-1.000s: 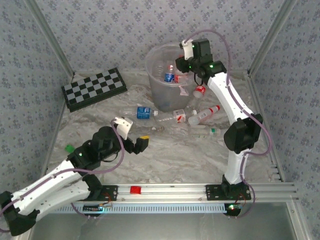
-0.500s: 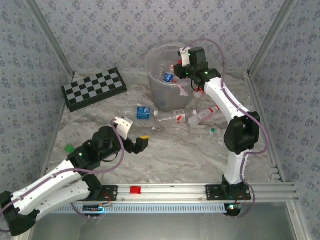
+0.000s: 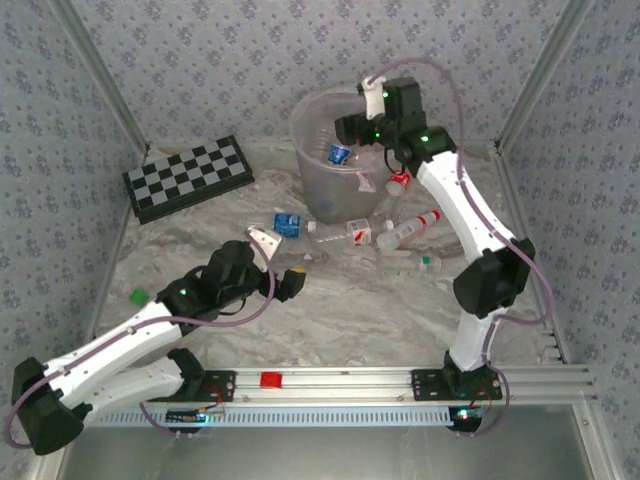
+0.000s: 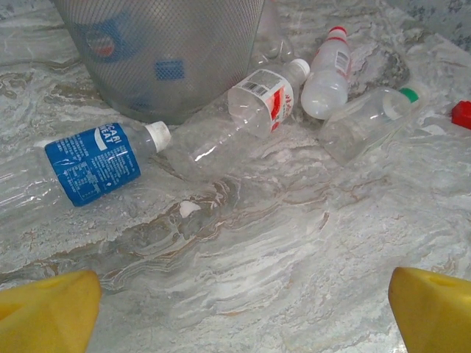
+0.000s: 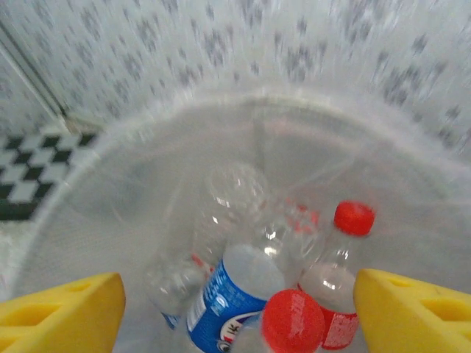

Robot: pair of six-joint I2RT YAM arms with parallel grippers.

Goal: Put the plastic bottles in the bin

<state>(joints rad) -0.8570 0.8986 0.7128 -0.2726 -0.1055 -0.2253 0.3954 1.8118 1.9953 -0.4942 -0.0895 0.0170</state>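
The bin (image 3: 318, 196) stands at the back centre with several plastic bottles inside. My right gripper (image 3: 349, 128) hangs open over its mouth. In the right wrist view its yellow fingertips (image 5: 62, 312) spread wide above a blue-labelled bottle (image 5: 224, 298) and a red-capped bottle (image 5: 340, 254), holding nothing. On the table lie a blue-labelled bottle (image 4: 88, 163), a red-labelled clear bottle (image 4: 243, 110), a white red-capped bottle (image 4: 327, 73) and a green-capped bottle (image 4: 364, 121). My left gripper (image 3: 285, 276) is open, well above the bare table just short of them.
A chessboard (image 3: 188, 176) lies at the back left. A loose green cap (image 3: 137, 296) sits at the left and a red cap (image 4: 462, 114) at the right. Another red-labelled bottle (image 3: 398, 182) rests beside the bin's right wall. Patterned walls close three sides.
My left arm has stretched forward and right, toward the bottles on the table. My right gripper has shifted slightly left over the bin's mouth.
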